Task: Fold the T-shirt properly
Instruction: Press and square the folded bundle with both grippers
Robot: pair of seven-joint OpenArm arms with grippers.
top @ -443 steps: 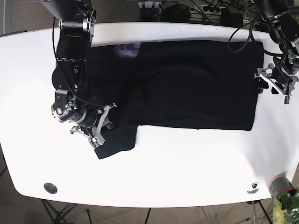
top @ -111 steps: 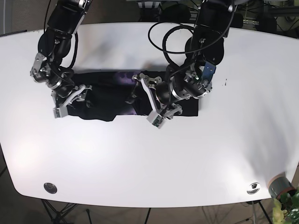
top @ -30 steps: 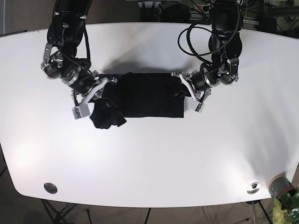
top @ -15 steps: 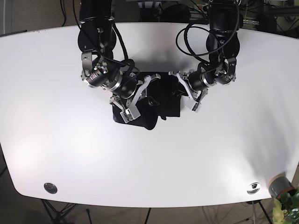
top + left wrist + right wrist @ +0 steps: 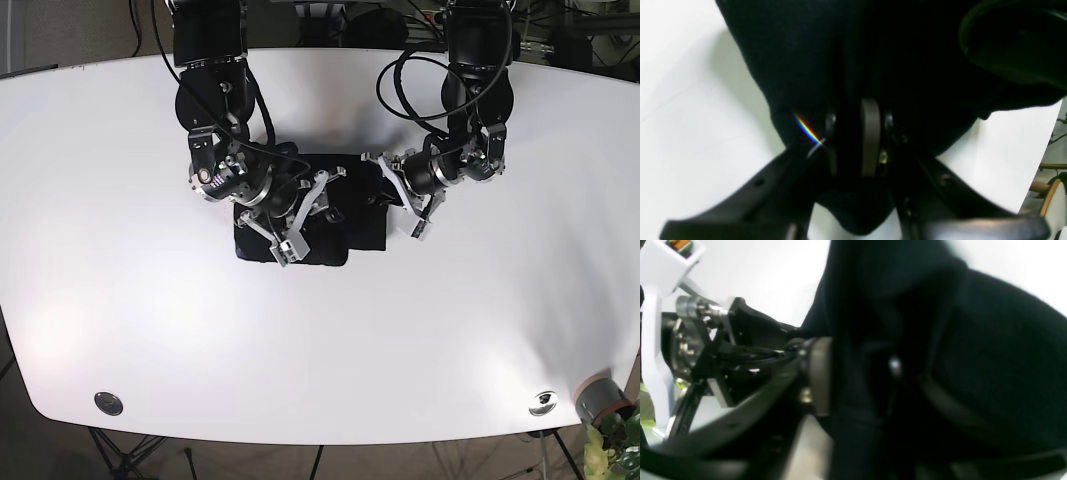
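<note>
Folding, base view: 2 arms meet over the shirt point(image 5: 300, 215), a compact black bundle mid-table point(image 5: 120, 330).
Left wrist: left gripper point(image 5: 853, 140) clamps a shirt edge.
Right wrist: right gripper point(image 5: 857, 380) opens over the cloth.
Advice: lay the flap flat, edges aligned, before releasing.

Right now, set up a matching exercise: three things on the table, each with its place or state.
Things:
1. T-shirt
2. left hand
3. right hand

Places or states:
A. opening over the cloth, on the bundle's side nearer the base view's left
B. black, folded into a compact bundle
C. pinching cloth at the bundle's edge on the base view's right

Pairs: 1-B, 2-C, 3-A
</note>
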